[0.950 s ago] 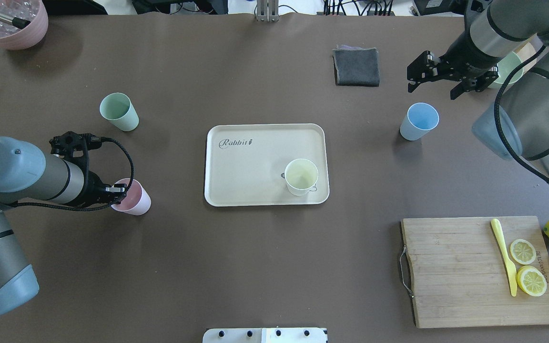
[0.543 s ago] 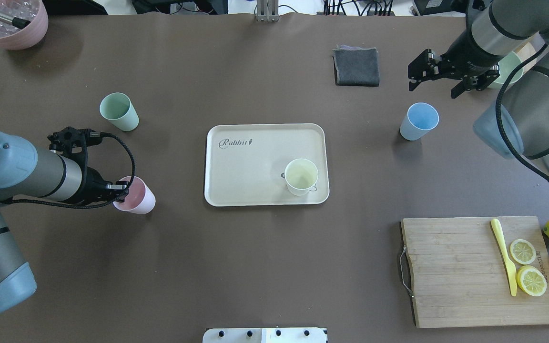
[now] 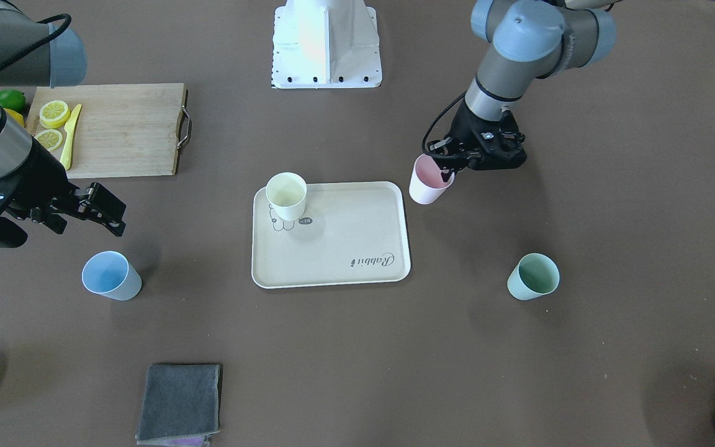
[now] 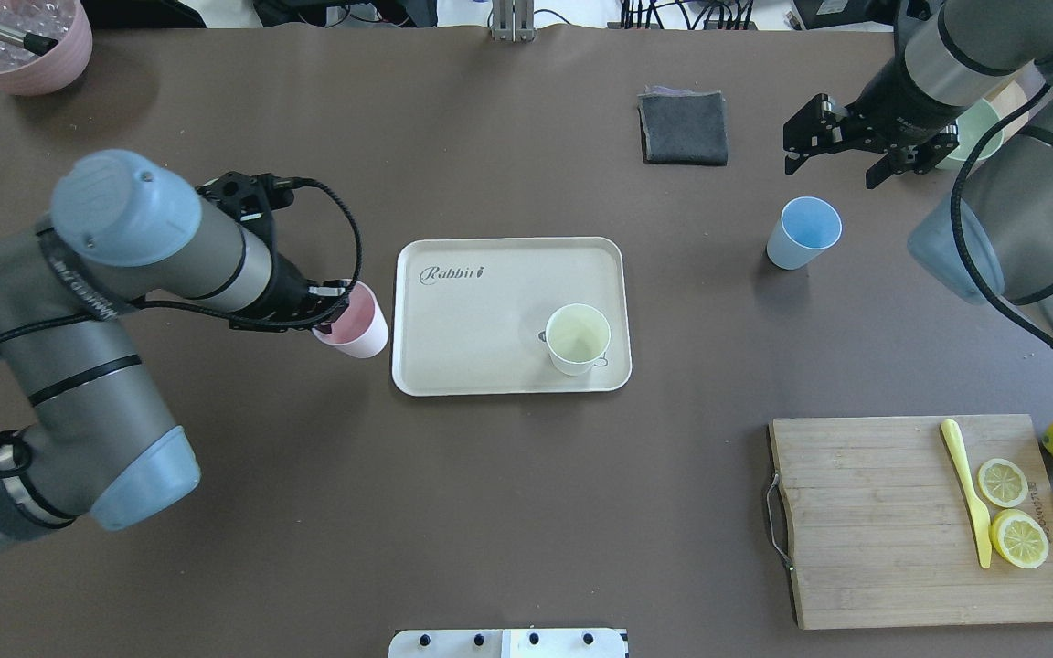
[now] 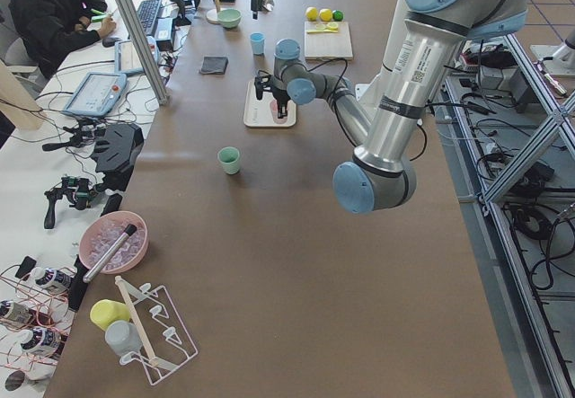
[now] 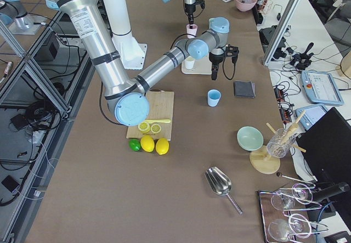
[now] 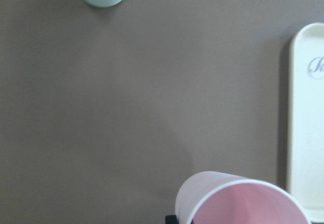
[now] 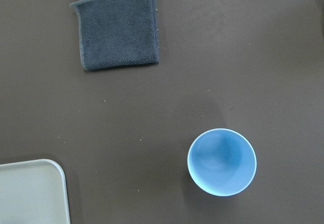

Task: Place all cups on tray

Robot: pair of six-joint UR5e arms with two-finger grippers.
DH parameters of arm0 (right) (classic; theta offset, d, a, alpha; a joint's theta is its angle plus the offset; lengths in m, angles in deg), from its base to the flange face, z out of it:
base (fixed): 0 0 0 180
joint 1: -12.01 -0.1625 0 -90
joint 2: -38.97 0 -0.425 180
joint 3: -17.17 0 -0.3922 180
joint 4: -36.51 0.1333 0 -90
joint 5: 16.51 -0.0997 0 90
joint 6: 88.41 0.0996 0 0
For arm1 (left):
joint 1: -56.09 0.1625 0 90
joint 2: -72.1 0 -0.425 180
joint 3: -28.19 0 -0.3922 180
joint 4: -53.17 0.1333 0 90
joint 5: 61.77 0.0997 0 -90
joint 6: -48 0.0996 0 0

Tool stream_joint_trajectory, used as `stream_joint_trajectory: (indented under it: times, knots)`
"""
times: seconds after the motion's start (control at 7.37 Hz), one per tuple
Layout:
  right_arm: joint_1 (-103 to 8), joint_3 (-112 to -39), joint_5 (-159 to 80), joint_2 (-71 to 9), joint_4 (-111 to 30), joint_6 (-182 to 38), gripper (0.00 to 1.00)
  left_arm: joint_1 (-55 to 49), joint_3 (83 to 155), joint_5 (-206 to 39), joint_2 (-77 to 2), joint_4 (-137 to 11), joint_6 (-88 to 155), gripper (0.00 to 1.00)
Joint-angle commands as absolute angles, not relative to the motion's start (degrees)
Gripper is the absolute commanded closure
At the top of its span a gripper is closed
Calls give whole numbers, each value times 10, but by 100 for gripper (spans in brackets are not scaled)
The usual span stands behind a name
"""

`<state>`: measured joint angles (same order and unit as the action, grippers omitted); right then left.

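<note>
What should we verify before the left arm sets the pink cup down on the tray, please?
1. Grip: the left gripper is shut on the rim of the pink cup. Ok.
2. Cup above the tray: it hangs beside the tray's left edge, not over it. Not ok.
3. Landing room: the tray's left half is bare, and the pale yellow cup stands near its right corner. Ok.
4. Cup bottom higher than the tray's raised rim: cannot tell.
5. The other arm is out of the way: the right gripper is open beyond the blue cup, away from the tray. Ok.
</note>
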<state>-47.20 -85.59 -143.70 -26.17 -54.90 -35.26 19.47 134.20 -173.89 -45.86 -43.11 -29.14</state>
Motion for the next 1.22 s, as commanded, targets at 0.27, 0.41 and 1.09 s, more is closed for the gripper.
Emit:
stream_joint_trajectory:
  times: [0.27, 0.41, 1.09]
  knots:
    - [-476, -856, -1435, -276, -546, -363, 0, 260, 1276, -1679, -533, -418, -346, 100]
    - [-477, -856, -1436, -276, -545, -363, 0, 261, 1258, -1679, -544, -425, -357, 100]
    - [-480, -855, -1437, -277, -546, -365, 0, 262, 1228, -1660, -543, -459, -354, 32]
